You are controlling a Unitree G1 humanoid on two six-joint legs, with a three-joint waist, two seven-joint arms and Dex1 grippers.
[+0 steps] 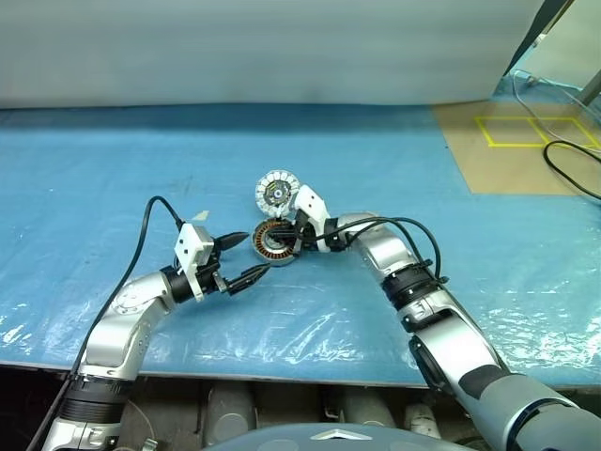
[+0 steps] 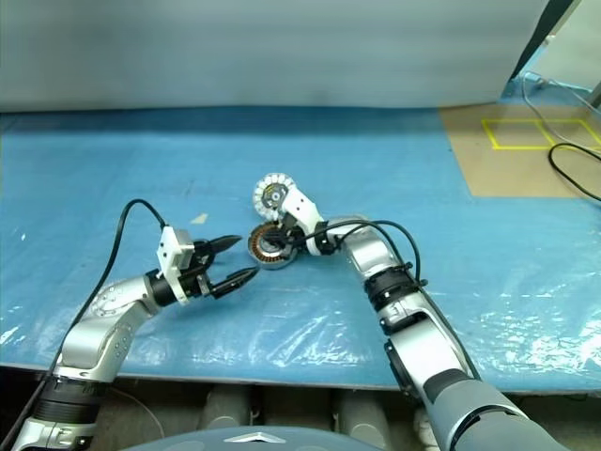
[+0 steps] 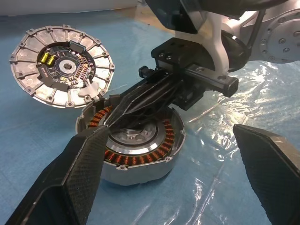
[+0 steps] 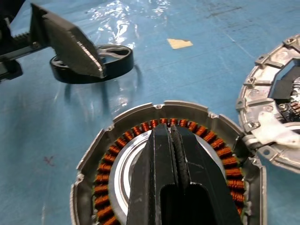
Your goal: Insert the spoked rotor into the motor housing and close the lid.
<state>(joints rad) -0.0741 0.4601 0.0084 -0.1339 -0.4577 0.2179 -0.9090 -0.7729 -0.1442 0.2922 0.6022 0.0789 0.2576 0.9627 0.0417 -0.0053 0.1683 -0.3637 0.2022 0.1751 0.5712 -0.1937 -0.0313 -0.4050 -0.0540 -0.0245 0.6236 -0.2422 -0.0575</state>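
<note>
On the blue table (image 1: 113, 169) sits the grey housing (image 1: 272, 242), near the middle, with copper coils inside. Just behind it, on the far side, lies the lid (image 1: 276, 191), its toothed face up, touching the housing's rim. The right claw (image 4: 174, 140) reaches over the housing from the right, its fingers pressed together and holding nothing. The left claw (image 1: 242, 259) hovers left of the housing, fingers wide apart and empty. The black rotor (image 4: 93, 63) lies on the table beside the left claw.

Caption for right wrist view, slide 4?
Shut right gripper over the open motor housing; spoked rotor and lid lie beside it.
</note>
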